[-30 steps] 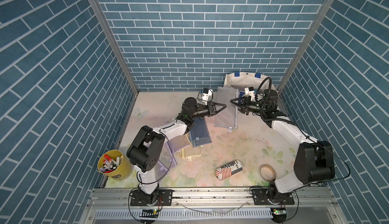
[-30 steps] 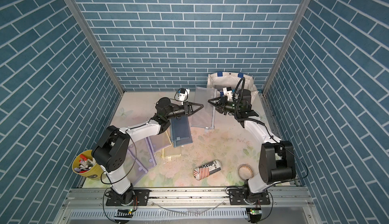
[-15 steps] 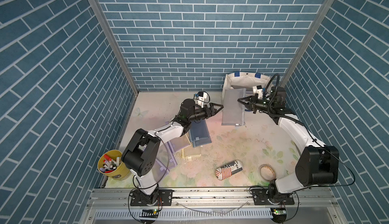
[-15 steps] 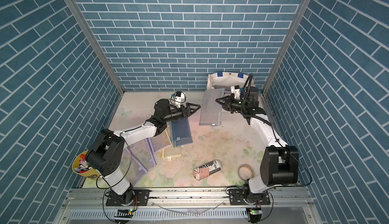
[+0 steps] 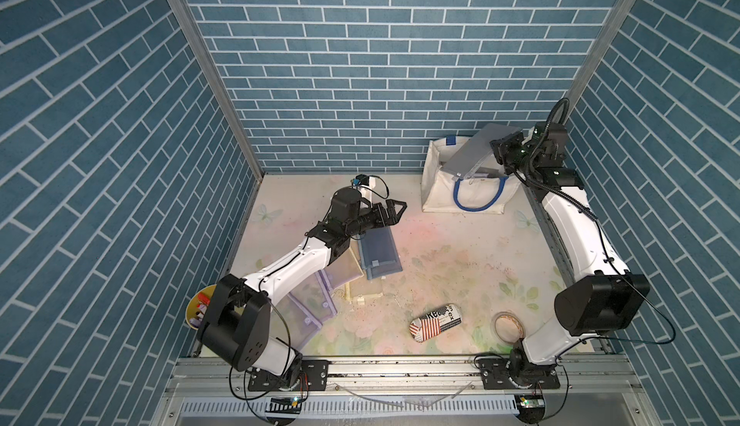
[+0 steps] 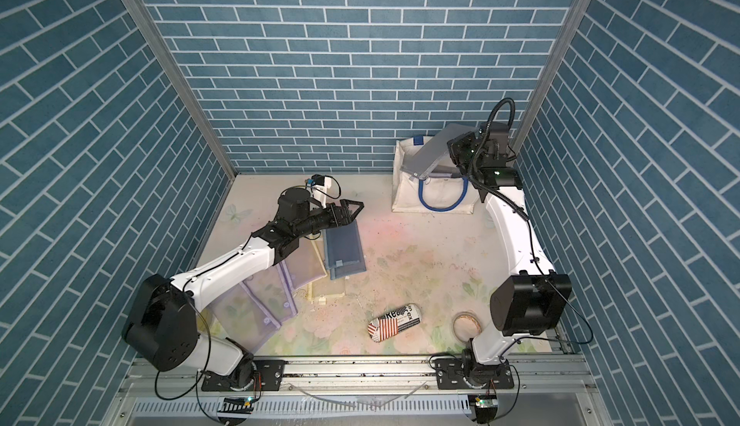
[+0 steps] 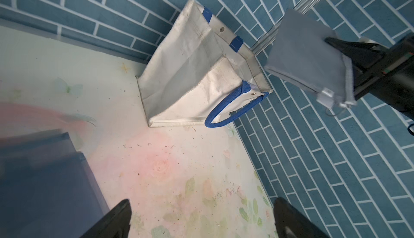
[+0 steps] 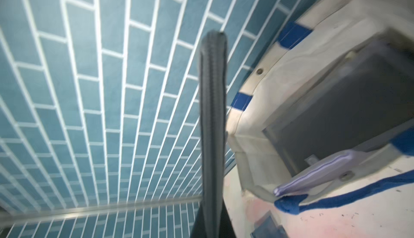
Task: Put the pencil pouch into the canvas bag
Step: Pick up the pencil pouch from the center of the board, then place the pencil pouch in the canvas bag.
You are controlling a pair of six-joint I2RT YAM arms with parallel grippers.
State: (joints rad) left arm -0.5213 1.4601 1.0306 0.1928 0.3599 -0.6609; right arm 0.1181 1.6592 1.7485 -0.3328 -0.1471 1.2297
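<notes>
The pencil pouch (image 5: 474, 151) (image 6: 430, 151) is a flat grey zip pouch, hanging tilted in the air over the mouth of the canvas bag (image 5: 440, 193) (image 6: 408, 197). My right gripper (image 5: 495, 150) (image 6: 451, 149) is shut on the pouch's far edge. In the right wrist view the pouch (image 8: 211, 113) shows edge-on, running out from the closed jaws. The off-white bag (image 7: 186, 69) with blue handles stands open in the back right corner. My left gripper (image 5: 400, 208) (image 7: 201, 205) hangs open and empty over the middle of the table.
Inside the bag lie a grey pouch (image 8: 347, 104) and a purple pouch (image 8: 313, 174). Blue pouches (image 5: 378, 253) and translucent purple ones (image 5: 308, 304) lie under the left arm. A printed pouch (image 5: 436, 321), a tape roll (image 5: 507, 326) and a yellow cup (image 5: 198, 310) sit near the front.
My left gripper opened and let go of the grey pouch. My right gripper closed on it and carried it from the table's middle to above the bag.
</notes>
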